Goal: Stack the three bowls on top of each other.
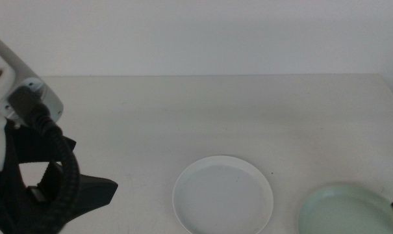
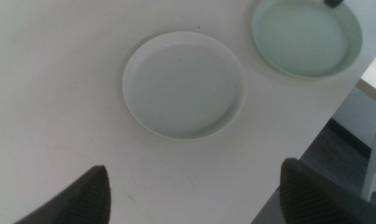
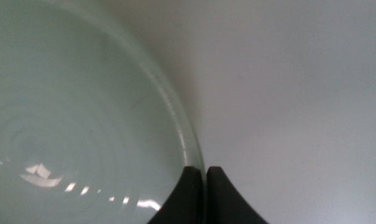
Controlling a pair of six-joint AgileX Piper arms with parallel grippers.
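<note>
Only the right wrist view shows the right gripper (image 3: 204, 177) clenched on the rim of the pale mint-green shallow bowl (image 3: 69, 118) at the tabletop's (image 1: 202, 110) near right corner. The left gripper (image 2: 194, 199) hangs released high up to the left of the white shallow bowl (image 1: 223, 194) by the near edge.

Left tool (image 2: 194, 193) gapes wide; right tool (image 3: 206, 171) pinched closed.

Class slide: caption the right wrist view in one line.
Right gripper pinches the rim of the pale mint green shallow bowl above the plain white table.
</note>
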